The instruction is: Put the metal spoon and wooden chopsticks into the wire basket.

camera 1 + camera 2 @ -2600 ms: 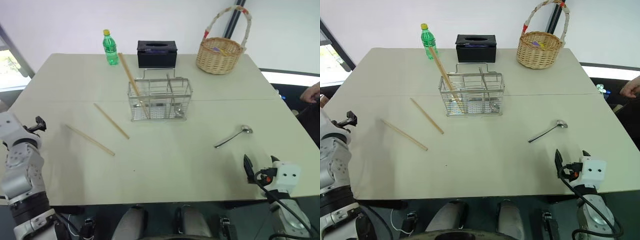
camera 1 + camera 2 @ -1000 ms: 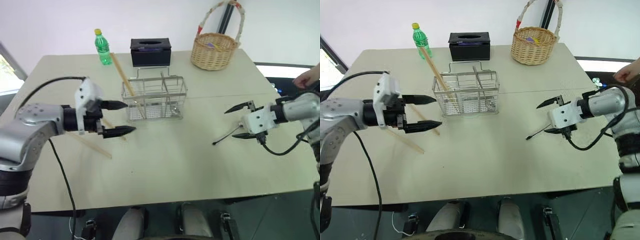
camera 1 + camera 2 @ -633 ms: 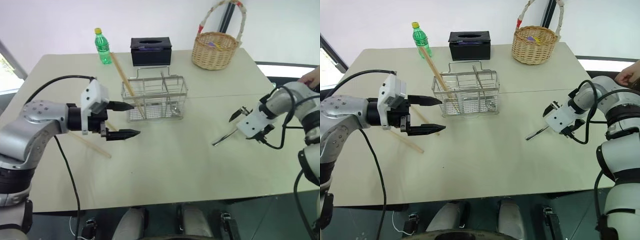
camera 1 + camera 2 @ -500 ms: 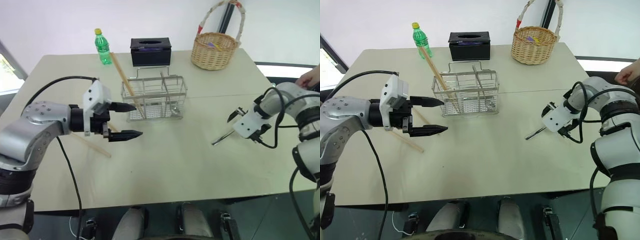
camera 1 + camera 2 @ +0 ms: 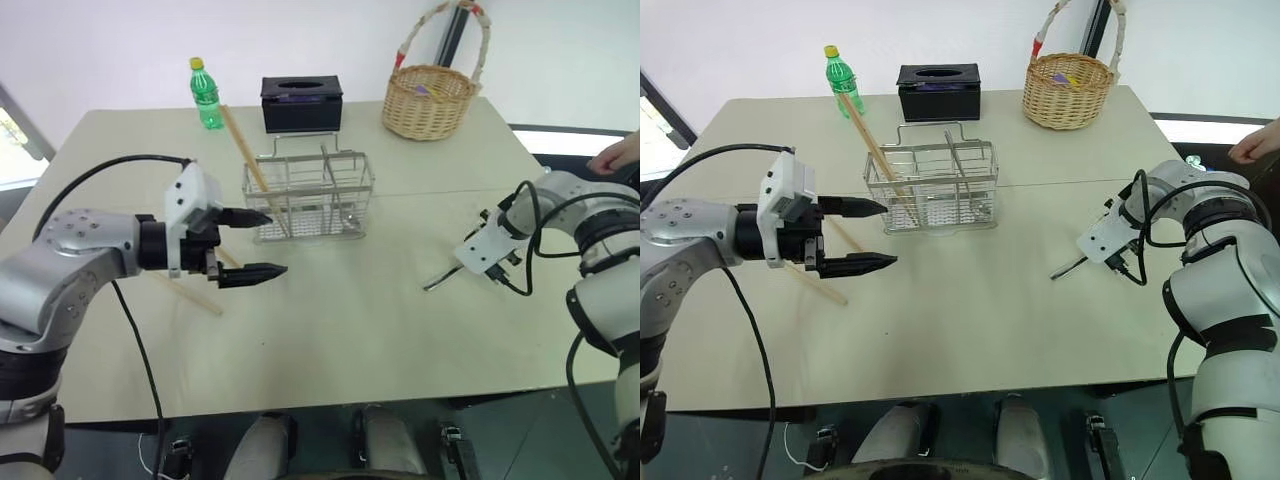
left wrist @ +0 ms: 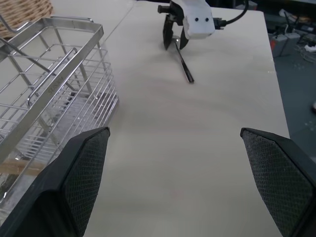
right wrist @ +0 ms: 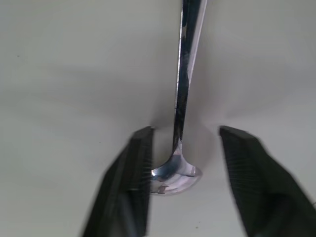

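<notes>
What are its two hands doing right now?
Left gripper: open, holding nothing.
Right gripper: fingers astride the metal spoon, not yet shut on it.

The two head views look forward and down from above the desk's [image 5: 330,330] near edge. They take in nearly the same scene, from the near edge to the far wall, slightly offset sideways. The left wrist view sits low over the desk, looking rightward past the basket [image 6: 47,94] to the right tool [image 6: 176,40] and spoon [image 6: 181,61], which the head views also show. The right wrist view looks steeply down from very near the desk, with the spoon lying between its own fingers [image 7: 129,182].
</notes>
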Motion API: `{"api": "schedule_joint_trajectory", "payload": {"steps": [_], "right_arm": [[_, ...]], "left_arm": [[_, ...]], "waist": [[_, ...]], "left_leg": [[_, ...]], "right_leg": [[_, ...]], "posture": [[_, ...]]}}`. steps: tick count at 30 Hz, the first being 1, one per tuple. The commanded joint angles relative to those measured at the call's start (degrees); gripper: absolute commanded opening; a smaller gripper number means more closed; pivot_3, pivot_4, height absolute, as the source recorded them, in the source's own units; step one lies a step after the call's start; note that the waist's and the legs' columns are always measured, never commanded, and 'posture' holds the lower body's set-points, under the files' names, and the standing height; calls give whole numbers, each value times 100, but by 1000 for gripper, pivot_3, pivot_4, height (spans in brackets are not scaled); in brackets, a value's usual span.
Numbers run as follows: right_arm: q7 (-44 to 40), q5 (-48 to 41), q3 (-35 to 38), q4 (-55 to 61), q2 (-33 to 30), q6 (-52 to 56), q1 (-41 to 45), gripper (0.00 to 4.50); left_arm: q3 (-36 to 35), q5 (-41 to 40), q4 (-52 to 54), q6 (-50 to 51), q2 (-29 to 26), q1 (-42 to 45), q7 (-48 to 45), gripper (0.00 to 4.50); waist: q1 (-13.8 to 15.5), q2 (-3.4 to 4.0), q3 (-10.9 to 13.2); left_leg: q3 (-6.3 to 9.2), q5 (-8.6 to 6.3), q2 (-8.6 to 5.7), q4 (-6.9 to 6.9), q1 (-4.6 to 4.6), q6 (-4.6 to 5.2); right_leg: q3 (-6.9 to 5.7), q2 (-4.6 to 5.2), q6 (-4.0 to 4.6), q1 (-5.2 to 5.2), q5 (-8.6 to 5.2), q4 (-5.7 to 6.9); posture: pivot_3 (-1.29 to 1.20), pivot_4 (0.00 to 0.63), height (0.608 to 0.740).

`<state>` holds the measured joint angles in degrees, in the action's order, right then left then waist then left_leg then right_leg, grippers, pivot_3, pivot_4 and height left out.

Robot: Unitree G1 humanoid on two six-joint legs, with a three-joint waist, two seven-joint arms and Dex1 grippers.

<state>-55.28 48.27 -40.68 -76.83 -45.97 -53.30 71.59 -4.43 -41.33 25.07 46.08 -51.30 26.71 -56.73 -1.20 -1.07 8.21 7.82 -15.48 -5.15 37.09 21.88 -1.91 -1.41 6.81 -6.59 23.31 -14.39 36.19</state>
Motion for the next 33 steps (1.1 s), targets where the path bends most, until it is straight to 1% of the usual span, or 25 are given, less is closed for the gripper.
{"api": "schedule_joint_trajectory", "payload": {"steps": [1, 5, 11, 14, 16, 18, 20, 23, 26, 28, 31, 33], "right_arm": [[-125, -92, 85, -46, -7, 14, 155, 54], [-15, -173, 182, -19, -8, 42, 111, 54], [-246, -746, 611, 83, -79, -264, 59, 54], [-690, -1378, 1041, 193, -89, -537, 3, 54], [-1131, -1994, 1394, 392, -138, -720, -64, 54], [-1548, -2590, 1706, 694, -215, -825, -196, 54], [-2090, -3338, 2005, 1213, -316, -655, -472, 54], [-2692, -4478, 2464, 2434, -541, 217, -1069, 54], [-2637, -5246, 2980, 3591, -666, 1433, -1533, 54], [-2295, -5741, 3386, 4336, -569, 2536, -1711, 54], [-1039, -6574, 4050, 5547, -58, 4577, -1747, 54], [-337, -6821, 4317, 6212, 244, 5518, -1760, 54]], "left_arm": [[-219, -65, 59, -18, -61, 114, 56, 4500], [-187, -31, -68, -80, -30, 211, 54, 4500], [-82, 124, -307, -283, 34, 358, -8, 4500], [-60, 215, -446, -383, 83, 468, -7, 4500], [-71, 236, -550, -403, 115, 566, -1, 4500], [-79, 266, -626, -428, 126, 630, -15, 4500], [-73, 321, -698, -469, 116, 687, -43, 4500], [-78, 379, -844, -501, 130, 826, -53, 4500], [-67, 448, -1036, -564, 188, 978, -35, 4500], [-54, 497, -1133, -606, 244, 1053, -7, 4500], [-23, 562, -1245, -649, 327, 1133, 6, 4500], [-9, 591, -1268, -661, 359, 1153, -2, 4500]], "waist": [[-1, 0, 0], [3, -1, 0], [-3, -1, 0], [-3, -1, 0], [-1, -1, 0], [-1, -1, 0], [6, -1, -1], [33, -3, -1], [37, -1, -1], [15, 1, -1], [-3, 2, -1], [19, 0, -3]], "left_leg": [[0, 0, 0, 0, 0, 0], [0, 0, 0, 0, -3, 0], [-1, 1, 0, 0, -3, -2], [-1, 2, 0, 0, -4, -3], [-1, 1, 1, 1, -6, -2], [-1, 1, 1, 1, -6, -2], [0, 1, 1, 2, -7, -2], [2, -2, 1, 4, -7, 4], [2, -12, 0, 6, -6, 21], [1, -14, 1, 4, -7, 24], [0, -14, 10, 1, -10, 24], [3, -14, 13, -3, -11, 24]], "right_leg": [[0, 0, 0, 0, 0, 0], [0, 0, 0, -2, 0, 0], [1, -1, 0, -3, 0, 1], [1, -1, -1, -5, 1, 0], [1, -1, -1, -7, 1, -1], [1, -1, -2, -9, 1, -1], [1, 0, -2, -10, 1, -1], [0, 0, -2, -16, 1, -4], [0, 2, -2, -16, 1, -5], [1, 3, -2, -14, 2, -4], [4, 2, 1, -9, 3, -2], [12, 0, 5, -2, 5, -1]], "posture": [[0, 150, 661], [0, 150, 661], [0, 150, 661], [0, 150, 661], [0, 150, 661], [0, 150, 661], [0, 150, 661], [0, 150, 661], [0, 150, 661], [0, 150, 661], [0, 150, 661], [0, 150, 661]]}}
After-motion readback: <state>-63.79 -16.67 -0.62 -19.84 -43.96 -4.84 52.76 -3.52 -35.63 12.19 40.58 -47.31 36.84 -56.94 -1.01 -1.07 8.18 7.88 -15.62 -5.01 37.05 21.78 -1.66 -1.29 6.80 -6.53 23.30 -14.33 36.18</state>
